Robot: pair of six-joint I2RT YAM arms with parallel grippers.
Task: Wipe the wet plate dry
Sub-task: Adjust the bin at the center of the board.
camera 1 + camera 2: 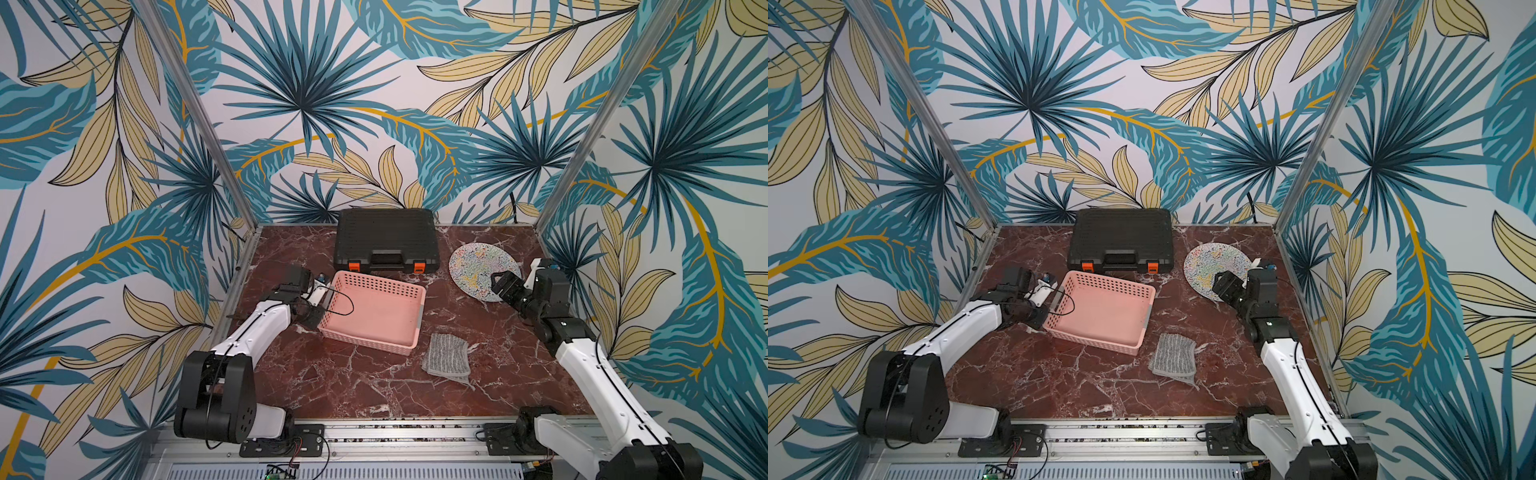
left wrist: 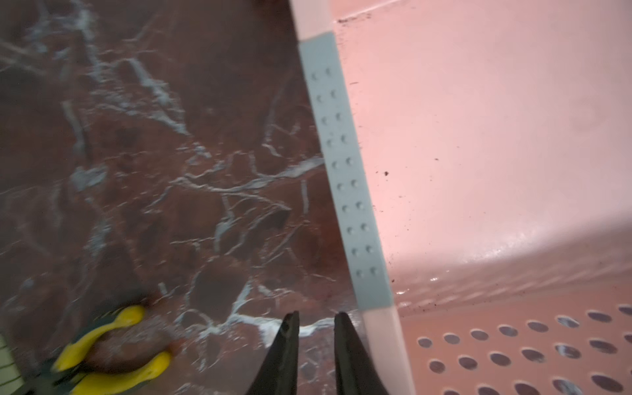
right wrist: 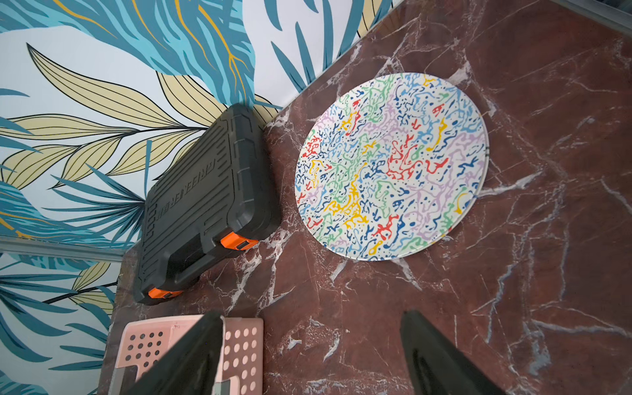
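Risk first: the plate [image 1: 478, 266] lies flat and is presumably wet. A pinch at its rim could slip and push it toward the case [image 1: 386, 239]. Neither pincer has the cloth [image 1: 446, 357], which lies well apart in front of the basket [image 1: 376, 280].

The plate sits at the back right of the surface [image 1: 332, 374], just ahead of the right pincer [image 1: 503, 279], which hangs wide open and empty. The left pincer [image 2: 316, 316] is nearly closed on nothing, just beside the basket's rim.

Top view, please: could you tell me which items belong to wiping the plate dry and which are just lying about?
For the job: plate, grey cloth.
Lying about: pink basket, black case.
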